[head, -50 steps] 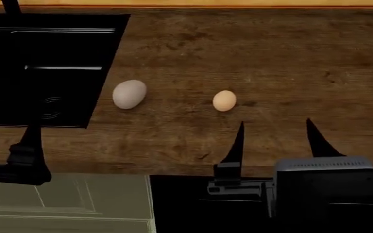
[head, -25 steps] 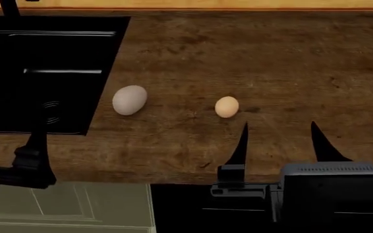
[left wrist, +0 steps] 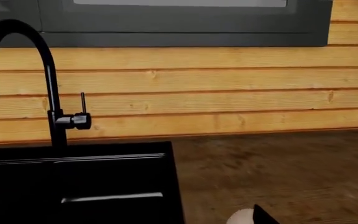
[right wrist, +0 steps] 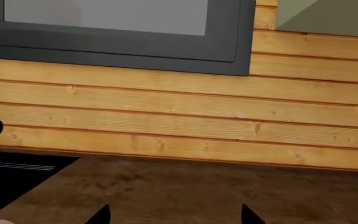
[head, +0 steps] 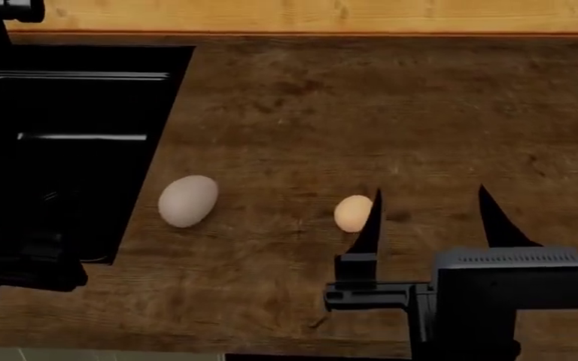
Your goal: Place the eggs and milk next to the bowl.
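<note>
Right end effector [head: 427, 218]: mine, spread wide, pinching nothing, hanging low over the near part of the desk [head: 390, 113]. Its two dark fingers [head: 369, 226] point away from me toward the wall.

Desk: brown wood, carrying both eggs; a black sink [head: 58, 128] is set into it on my left.

Left end effector [head: 28, 267]: low at the sink's near edge. Only a dark block of it shows in the head view and one dark tip in the left wrist view, so I cannot tell whether it is spread or pressed together.

Larger egg [head: 187, 201]: pale beige-grey, lying on the desk just beside the sink's right edge, long axis tilted up and to the right in the head view. Nearer my left arm than my right.

Smaller egg [head: 351, 213]: orange-tan, on the desk just to the left of my right end effector's left finger, which overlaps its edge in the head view. It sits outside the gap, not between the fingers. By my judgement the right arm is the nearer one, and a short shift to the left would bring the egg between the fingers.

Milk and bowl: not in any view.
</note>
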Robot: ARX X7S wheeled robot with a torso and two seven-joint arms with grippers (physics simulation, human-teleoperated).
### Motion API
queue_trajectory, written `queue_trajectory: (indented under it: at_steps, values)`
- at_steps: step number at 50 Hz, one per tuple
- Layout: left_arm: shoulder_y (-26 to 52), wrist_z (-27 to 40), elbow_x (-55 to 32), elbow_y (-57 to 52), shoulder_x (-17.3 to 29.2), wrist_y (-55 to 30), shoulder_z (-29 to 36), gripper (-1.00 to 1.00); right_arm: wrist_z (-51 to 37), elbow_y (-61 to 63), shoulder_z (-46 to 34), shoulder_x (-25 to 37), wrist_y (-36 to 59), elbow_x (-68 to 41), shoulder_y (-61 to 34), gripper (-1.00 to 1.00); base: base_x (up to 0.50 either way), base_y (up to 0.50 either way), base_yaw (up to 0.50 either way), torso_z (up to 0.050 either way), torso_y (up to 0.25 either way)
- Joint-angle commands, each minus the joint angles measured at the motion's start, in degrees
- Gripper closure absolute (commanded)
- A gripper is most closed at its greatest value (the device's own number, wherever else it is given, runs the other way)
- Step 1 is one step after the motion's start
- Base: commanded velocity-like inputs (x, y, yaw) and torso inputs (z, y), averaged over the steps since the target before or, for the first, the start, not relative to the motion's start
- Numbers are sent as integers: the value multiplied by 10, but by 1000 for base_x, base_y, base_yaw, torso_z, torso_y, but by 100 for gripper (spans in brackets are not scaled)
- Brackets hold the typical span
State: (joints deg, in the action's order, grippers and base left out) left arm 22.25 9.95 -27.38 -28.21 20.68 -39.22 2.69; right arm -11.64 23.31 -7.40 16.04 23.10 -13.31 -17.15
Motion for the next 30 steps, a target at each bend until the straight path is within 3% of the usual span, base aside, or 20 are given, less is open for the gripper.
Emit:
queue_trajectory:
  at_steps: [1,30]
  values:
    - [0,-14,4,2,-8,-1,-13,-100,9,6,11,-8,9,4,-3,-100,281,0,0,0,0]
    - [-3,-12,0,6,-4,4,-7,-100,2,10,8,-1,8,-4,1,-100,279,0,0,0,0]
